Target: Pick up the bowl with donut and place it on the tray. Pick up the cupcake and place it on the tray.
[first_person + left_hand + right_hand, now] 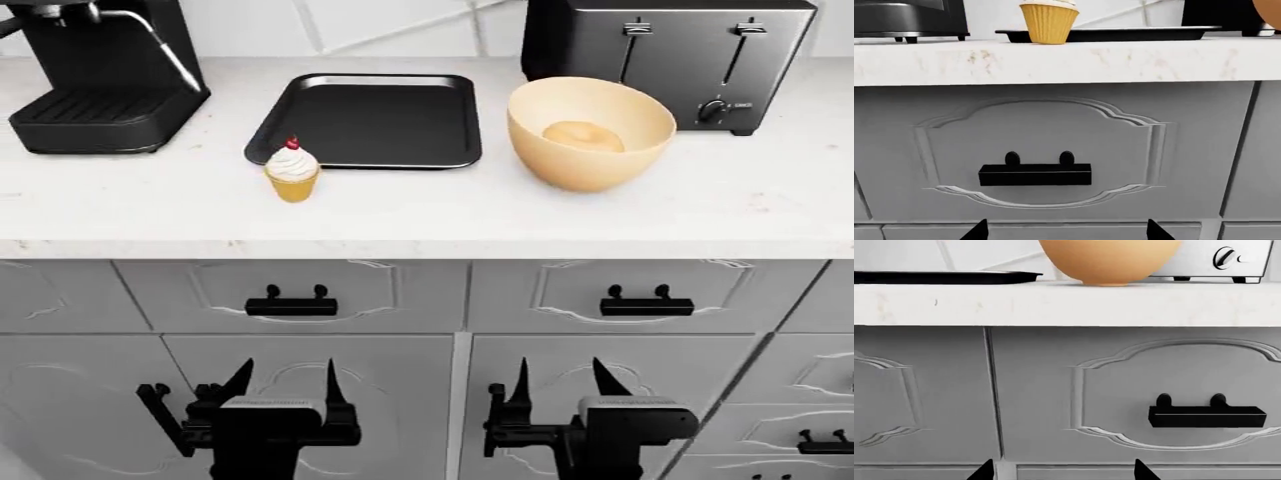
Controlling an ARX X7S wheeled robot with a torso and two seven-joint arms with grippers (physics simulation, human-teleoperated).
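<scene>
The pale orange-tan bowl (591,133) stands on the counter, right of the black tray (370,120), with the peach-glazed donut (582,136) inside it. The cupcake (292,171) stands on the counter just in front of the tray's front left corner. The left wrist view shows the cupcake (1049,21) in front of the tray (1121,34). The right wrist view shows the bowl's underside (1109,261) and the tray's edge (947,277). My left gripper (284,381) and right gripper (558,379) are open and empty, low in front of the drawers, well below the counter.
A black coffee machine (96,75) stands at the counter's back left, a silver-fronted toaster (667,55) behind the bowl. The marble counter (427,215) overhangs grey drawers with black handles (291,305).
</scene>
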